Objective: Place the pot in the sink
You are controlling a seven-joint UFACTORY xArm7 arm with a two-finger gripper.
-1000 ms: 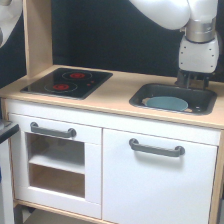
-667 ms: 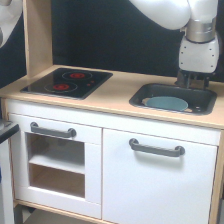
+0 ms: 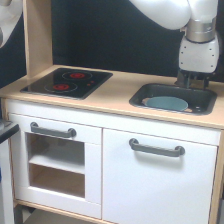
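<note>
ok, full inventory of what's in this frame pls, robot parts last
pot: 1, light blue-teal, inside the sink, only its top shows
sink: 1, dark grey, set in the countertop toward the exterior view's right
stovetop: 1, black with two red rings, on the countertop toward the exterior view's left
countertop: 1, light wood, top of the toy kitchen
door handles: 2, grey, one on each white cabinet front
oven window: 1, clear, lower cabinet on the exterior view's left, white shelf behind it
arm: 1, white and grey, coming from the top on the exterior view's right
gripper: 1, dark, above the sink's back edge, open or shut unclear
</note>
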